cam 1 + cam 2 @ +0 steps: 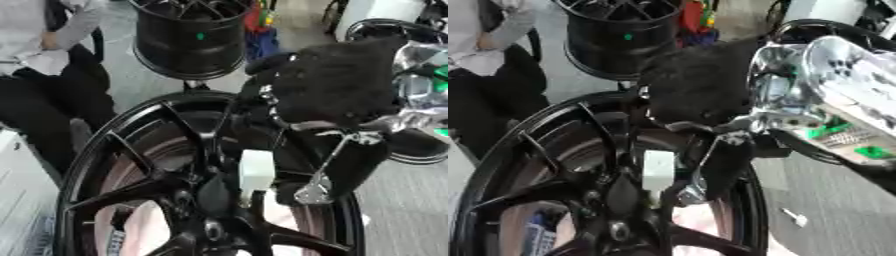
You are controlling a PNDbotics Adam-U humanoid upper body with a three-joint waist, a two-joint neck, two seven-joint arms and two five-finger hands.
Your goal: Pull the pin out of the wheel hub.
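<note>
The black wheel hub [175,190] fills the lower half, its rim cut off at 6 and 9 o'clock, leaving wide open gaps between the spokes. One white block-shaped pin [256,170] stands upright near the hub's centre. The right hand [337,85], gloved in black, hangs over the rim at 1 o'clock; whether its fingers are open or closed cannot be told. A second black wheel [188,40] stands at 12 o'clock. Three wheels in all.
</note>
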